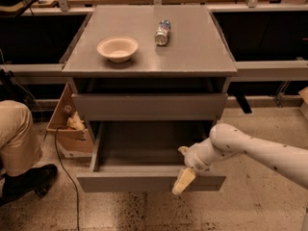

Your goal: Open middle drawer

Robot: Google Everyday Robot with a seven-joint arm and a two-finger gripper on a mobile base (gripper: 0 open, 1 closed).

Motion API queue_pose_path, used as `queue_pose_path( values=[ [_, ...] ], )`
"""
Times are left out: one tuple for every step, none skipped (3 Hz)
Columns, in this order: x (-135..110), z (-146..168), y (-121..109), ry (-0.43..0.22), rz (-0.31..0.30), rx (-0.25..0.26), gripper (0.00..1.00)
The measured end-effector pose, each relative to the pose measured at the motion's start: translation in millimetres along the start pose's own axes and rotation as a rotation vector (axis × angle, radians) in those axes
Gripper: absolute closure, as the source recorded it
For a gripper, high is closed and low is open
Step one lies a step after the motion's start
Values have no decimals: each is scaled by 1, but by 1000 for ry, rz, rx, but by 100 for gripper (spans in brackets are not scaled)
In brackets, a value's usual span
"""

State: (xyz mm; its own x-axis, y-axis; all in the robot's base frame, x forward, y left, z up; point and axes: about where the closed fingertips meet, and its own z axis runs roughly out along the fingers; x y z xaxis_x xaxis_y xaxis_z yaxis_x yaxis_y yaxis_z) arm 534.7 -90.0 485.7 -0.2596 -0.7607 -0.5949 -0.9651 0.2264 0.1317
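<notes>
End effector (pixel 183 179): held against the front panel of the pulled-out grey metal drawer (pixel 120 182), right of its middle; open.
Drawer cavity: exposed just behind the end effector.
Shut grey drawer front (pixel 149 106): seen above and behind.
Beige round bowl (pixel 117 48): set on the grey bench (pixel 197 52), well beyond, leftward.
</notes>
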Motion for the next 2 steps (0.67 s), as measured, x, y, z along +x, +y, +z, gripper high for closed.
queue_pose_path(
  values=[
    [-4, -17, -28, -45, 13, 22, 25],
    [-3, -15, -48, -79, 46, 38, 46]
  ],
)
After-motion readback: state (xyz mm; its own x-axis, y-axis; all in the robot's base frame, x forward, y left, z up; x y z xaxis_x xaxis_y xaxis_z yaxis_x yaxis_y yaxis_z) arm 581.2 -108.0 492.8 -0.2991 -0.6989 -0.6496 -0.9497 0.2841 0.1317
